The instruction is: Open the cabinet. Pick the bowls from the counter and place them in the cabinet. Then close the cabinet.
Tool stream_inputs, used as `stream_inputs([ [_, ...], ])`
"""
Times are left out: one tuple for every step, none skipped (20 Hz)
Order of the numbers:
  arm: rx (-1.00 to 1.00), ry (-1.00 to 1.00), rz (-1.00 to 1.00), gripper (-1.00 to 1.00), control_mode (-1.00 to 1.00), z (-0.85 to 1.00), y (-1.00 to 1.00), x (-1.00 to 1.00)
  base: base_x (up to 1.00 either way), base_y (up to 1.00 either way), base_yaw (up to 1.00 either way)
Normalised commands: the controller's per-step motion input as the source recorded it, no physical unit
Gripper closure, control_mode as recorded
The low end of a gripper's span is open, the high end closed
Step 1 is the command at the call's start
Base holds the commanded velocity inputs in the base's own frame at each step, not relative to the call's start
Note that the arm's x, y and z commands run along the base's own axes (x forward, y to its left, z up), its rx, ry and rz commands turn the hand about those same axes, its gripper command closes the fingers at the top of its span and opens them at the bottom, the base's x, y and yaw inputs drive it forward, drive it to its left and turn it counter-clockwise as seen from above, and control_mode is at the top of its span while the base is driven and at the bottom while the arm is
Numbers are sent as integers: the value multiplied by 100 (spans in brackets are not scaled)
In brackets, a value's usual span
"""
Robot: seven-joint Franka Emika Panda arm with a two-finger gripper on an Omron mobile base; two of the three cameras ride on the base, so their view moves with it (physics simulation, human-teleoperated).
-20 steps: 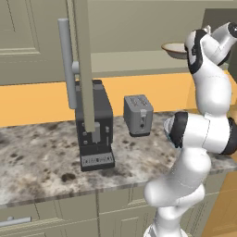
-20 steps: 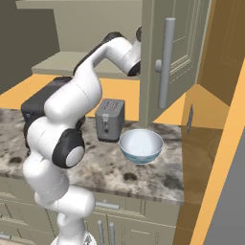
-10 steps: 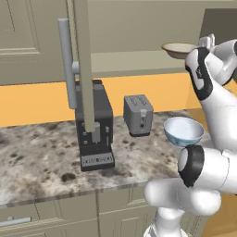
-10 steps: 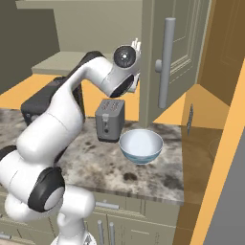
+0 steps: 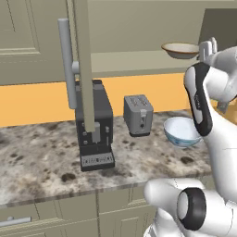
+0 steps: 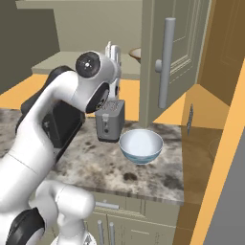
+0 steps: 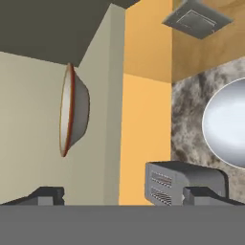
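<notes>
Bowls first: count 2. 1 tan bowl (image 5: 179,49) sits on the cabinet (image 5: 139,28) shelf, upper right of the left base view. 1 white and pale-blue bowl (image 5: 181,131) waits on the counter (image 5: 41,162), lower right. You should expect it rigid, smooth, breakable and light; pinch its rim. Your gripper (image 5: 208,47) stands wide open, holding nothing, beside the tan bowl.

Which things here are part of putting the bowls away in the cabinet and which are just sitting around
Part of the job:
tan bowl, on the cabinet shelf
white-blue bowl, on the counter
open cabinet door
claw, open, empty

Just sitting around:
toaster
coffee machine
</notes>
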Motion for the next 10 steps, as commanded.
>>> stream_inputs([
  [-11, 5, 0, -100, -100, 0, 21, -71, 0, 0, 0],
  [-11, 7, 0, -100, -100, 0, 16, -66, 0, 0, 0],
  [-11, 11, 0, -100, -100, 0, 9, -54, 0, 0, 0],
  [-11, 13, 0, -100, -100, 0, 8, -47, 0, 0, 0],
  [-13, 15, 0, -100, -100, -1, 9, -41, 0, 0, 0],
  [-15, 15, 2, -100, -100, -6, 19, -40, 0, 0, 0],
  [-16, 15, 2, -100, -100, -9, 21, -42, 0, 0, 0],
  [-20, 16, 3, -100, -100, -11, 28, -44, 0, 0, 0],
  [-20, 16, 4, -100, -100, -10, 28, -42, 0, 0, 0],
  [-20, 17, 4, -100, -100, -4, 26, -44, 0, 0, 0],
])
